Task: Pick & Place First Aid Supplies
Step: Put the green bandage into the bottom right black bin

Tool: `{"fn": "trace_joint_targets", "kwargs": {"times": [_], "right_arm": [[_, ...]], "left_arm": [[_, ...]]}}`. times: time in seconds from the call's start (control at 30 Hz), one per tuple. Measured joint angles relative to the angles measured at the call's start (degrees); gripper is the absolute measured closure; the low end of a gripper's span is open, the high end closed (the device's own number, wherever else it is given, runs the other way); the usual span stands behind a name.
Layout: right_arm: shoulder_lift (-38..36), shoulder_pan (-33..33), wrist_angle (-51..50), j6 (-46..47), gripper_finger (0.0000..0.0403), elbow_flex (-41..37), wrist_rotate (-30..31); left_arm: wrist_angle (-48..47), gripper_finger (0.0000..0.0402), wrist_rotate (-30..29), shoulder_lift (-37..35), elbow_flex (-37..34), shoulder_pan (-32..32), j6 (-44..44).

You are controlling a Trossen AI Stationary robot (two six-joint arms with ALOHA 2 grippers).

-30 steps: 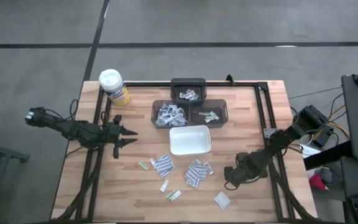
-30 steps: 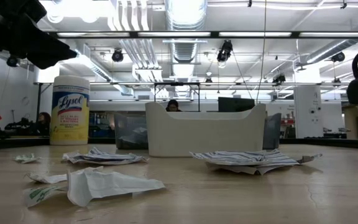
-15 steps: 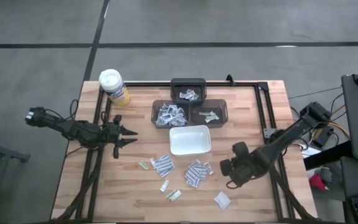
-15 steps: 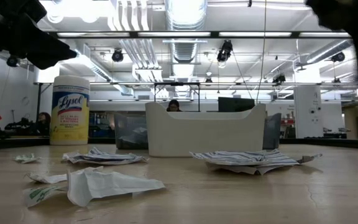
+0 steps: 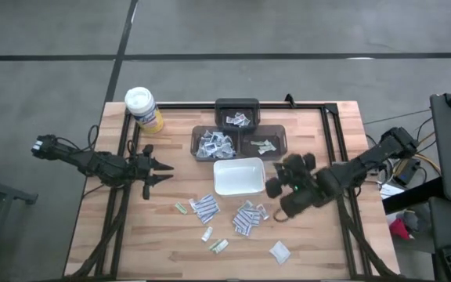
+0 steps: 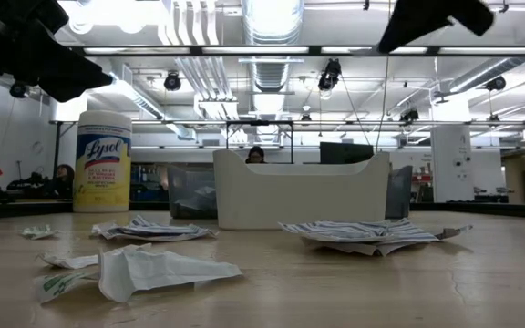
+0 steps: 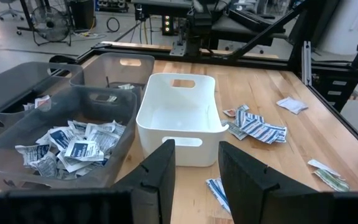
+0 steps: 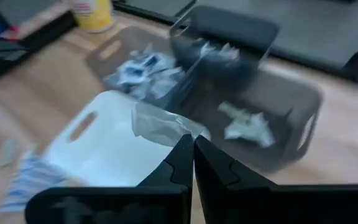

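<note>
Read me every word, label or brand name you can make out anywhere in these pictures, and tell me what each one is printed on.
"Lysol": on the label of the yellow canister with the white lid, at the table's back left corner.
The smaller lines under that brand name are too small to read.
The bluish print on the packets in the grey bins and on the loose packets on the table is too small to read.
No other text can be read.

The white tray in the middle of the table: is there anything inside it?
The white tray looks empty: the left wrist view shows its bare floor. Only a strip behind its near wall is hidden. The packets lie in the grey bin beside it.
</note>
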Motion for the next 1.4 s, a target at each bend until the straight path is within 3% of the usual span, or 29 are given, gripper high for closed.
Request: {"fn": "trace_joint_targets", "kwargs": {"times": [0.13,0.33,0.73,1.0,1.4], "right_arm": [[0.0,-7.4,0.2,-9.1,0.0394,1.0,0.0],[0.0,-20.1,0.3,-15.3,0.0394,3.6,-2.6],[0.1,-42.5,2.7,-20.5,0.0394,7.0,-31.9],[1.1,-46.7,10.7,-24.2,0.0394,3.8,-40.1],[12.5,-49.7,12.0,-28.6,0.0394,4.4,-44.8]], "left_arm": [[0.0,0.0284,0.0,0.0,0.0,0.0,0.0],[0.0,0.0284,0.0,0.0,0.0,0.0,-1.7],[0.0,0.0284,0.0,0.0,0.0,0.0,-5.9],[0.0,0.0284,0.0,0.0,0.0,0.0,-5.9],[0.0,0.0284,0.0,0.0,0.0,0.0,-5.9]]}}
